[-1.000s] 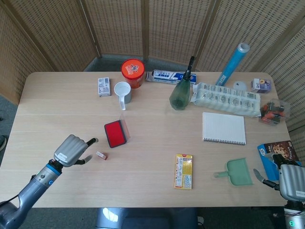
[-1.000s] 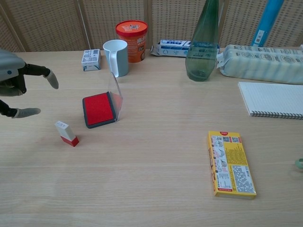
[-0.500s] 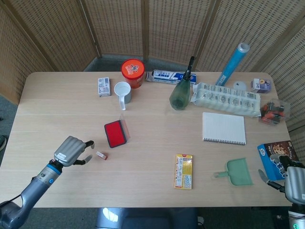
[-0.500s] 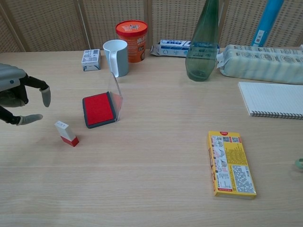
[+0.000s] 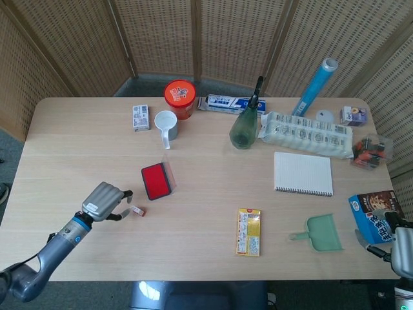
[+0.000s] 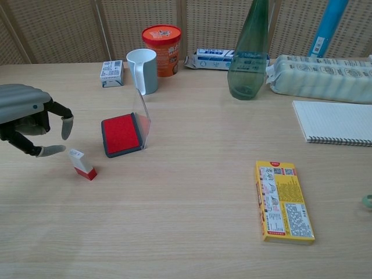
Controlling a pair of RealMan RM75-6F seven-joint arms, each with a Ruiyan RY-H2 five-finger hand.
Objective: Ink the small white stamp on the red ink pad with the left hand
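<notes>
The small white stamp (image 6: 80,163) with a red base stands upright on the table, also seen in the head view as the stamp (image 5: 137,210). The red ink pad (image 6: 121,133) sits just right of it with its clear lid standing open; in the head view the pad (image 5: 157,180) is left of centre. My left hand (image 6: 32,118) hovers right beside the stamp's left side, fingers apart and curved downward, holding nothing; the same left hand (image 5: 104,201) shows in the head view. My right hand (image 5: 401,248) is at the table's near right corner, partly cut off.
A grey-blue mug (image 6: 142,70), an orange tub (image 6: 162,40) and a small box (image 6: 111,73) stand behind the pad. A green bottle (image 6: 249,52), a notebook (image 6: 337,122) and a yellow packet (image 6: 283,200) lie to the right. A green dustpan (image 5: 319,234) sits near my right hand.
My left hand has moved right and down toward the stamp, its fingers curling in over it. The right hand has drawn back toward the frame's corner. The stamp has not moved.
</notes>
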